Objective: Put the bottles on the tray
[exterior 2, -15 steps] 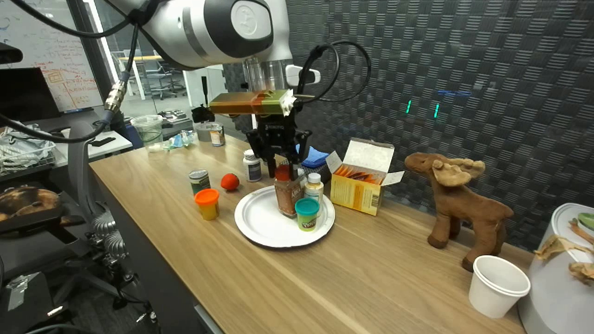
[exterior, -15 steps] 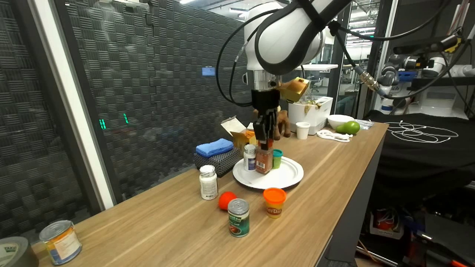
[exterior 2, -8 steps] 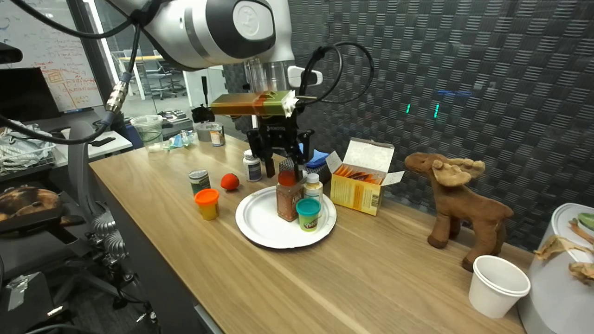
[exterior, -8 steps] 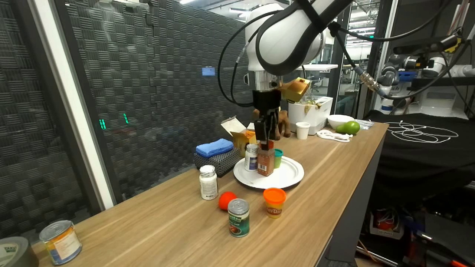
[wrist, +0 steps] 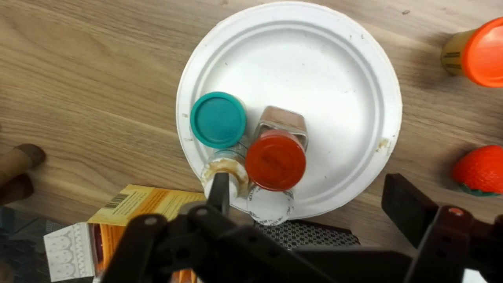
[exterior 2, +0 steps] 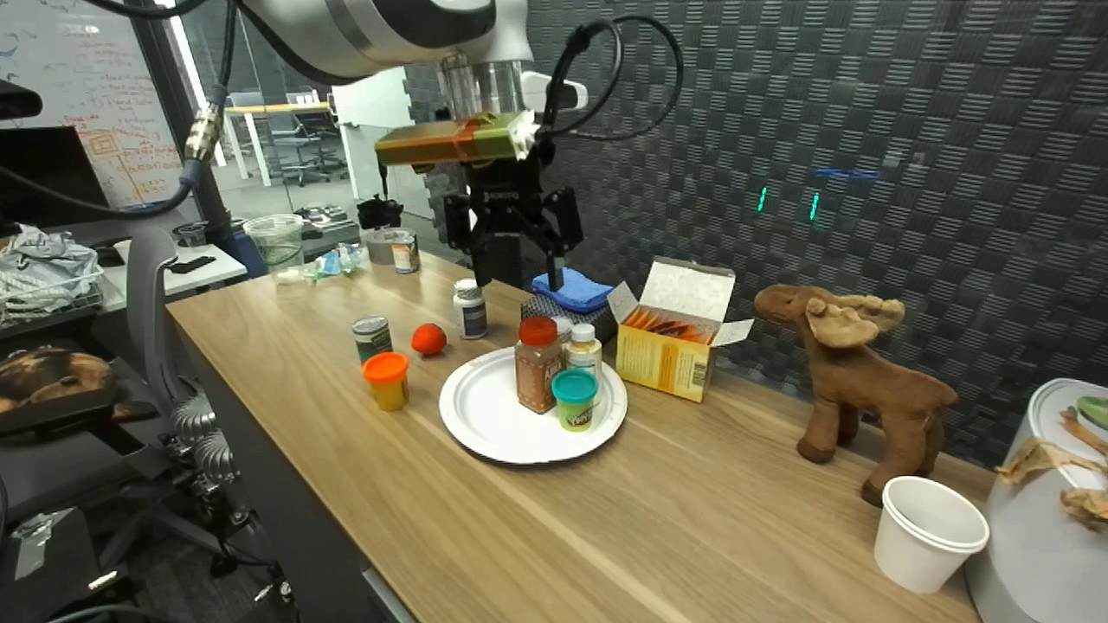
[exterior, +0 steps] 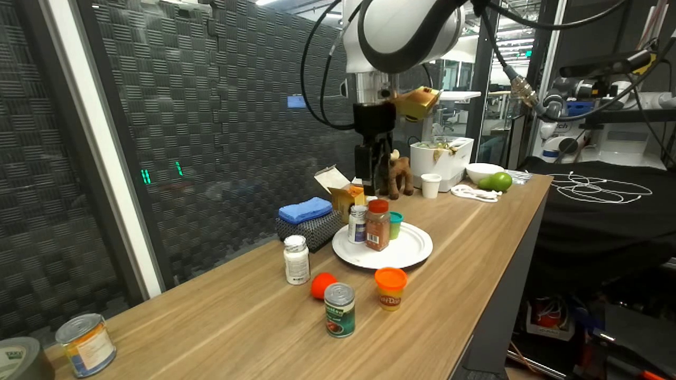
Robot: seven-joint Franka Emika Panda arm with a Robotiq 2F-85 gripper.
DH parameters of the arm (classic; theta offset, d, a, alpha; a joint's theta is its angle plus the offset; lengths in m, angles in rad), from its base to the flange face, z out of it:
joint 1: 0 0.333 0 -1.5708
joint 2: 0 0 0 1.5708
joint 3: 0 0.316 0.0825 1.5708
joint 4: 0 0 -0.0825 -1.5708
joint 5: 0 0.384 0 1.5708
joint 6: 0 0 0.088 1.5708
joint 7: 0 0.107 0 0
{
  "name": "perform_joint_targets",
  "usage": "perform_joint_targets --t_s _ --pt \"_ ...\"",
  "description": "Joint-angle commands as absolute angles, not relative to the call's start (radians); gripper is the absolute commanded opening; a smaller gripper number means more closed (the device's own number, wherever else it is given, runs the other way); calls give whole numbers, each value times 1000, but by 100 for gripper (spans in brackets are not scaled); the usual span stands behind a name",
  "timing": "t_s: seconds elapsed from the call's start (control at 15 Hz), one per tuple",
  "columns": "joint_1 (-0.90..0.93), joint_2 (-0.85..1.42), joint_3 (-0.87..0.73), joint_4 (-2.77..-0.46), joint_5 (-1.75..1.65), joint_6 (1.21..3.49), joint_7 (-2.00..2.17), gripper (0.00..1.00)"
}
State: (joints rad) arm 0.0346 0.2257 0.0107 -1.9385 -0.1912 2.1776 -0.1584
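A round white tray (exterior 2: 485, 424) lies on the wooden table. Upright on it stands the red-lidded brown jar (exterior 2: 537, 372), against a teal-lidded green tub (exterior 2: 575, 400), a white-capped bottle (exterior 2: 584, 353) and a white pill bottle (exterior: 357, 227). Off the tray are another white bottle (exterior: 297, 261) and an orange-lidded yellow tub (exterior: 391, 289). My gripper (exterior 2: 520, 279) hangs above the tray's back part, apart from the jar, its fingers spread with nothing between them. In the wrist view one finger (wrist: 220, 192) overlaps the white-capped bottle's cap, while the gripper (wrist: 306, 182) spans the tray's rim.
A green can (exterior: 339, 312) and a red strawberry (wrist: 481, 169) stand in front of the tray. Close behind it are a blue cloth (exterior: 305, 209) on a dark box and an open yellow box (exterior 2: 666, 363). A plush moose (exterior 2: 866, 381) and white cups (exterior 2: 926, 536) stand farther along.
The red-lidded jar went from slightly tilted between my fingers to upright on the tray. My fingers have spread and let go of it, and the arm has risen clear.
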Motion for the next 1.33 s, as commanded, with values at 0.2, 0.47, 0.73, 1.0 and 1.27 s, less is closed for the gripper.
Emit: perform_joint_targets --t_s 0.2,0.47,0.73,1.0,1.27 --pt "97 198 83 -1884 -172 2109 -127 100" --pt "140 268 113 -1843 -179 2125 -66 100" --pt "165 348 132 -1810 -159 2135 -52 100" --pt "181 417 145 -1772 -132 2169 -49 100" --pt "193 470 143 -1728 -122 2195 -45 100"
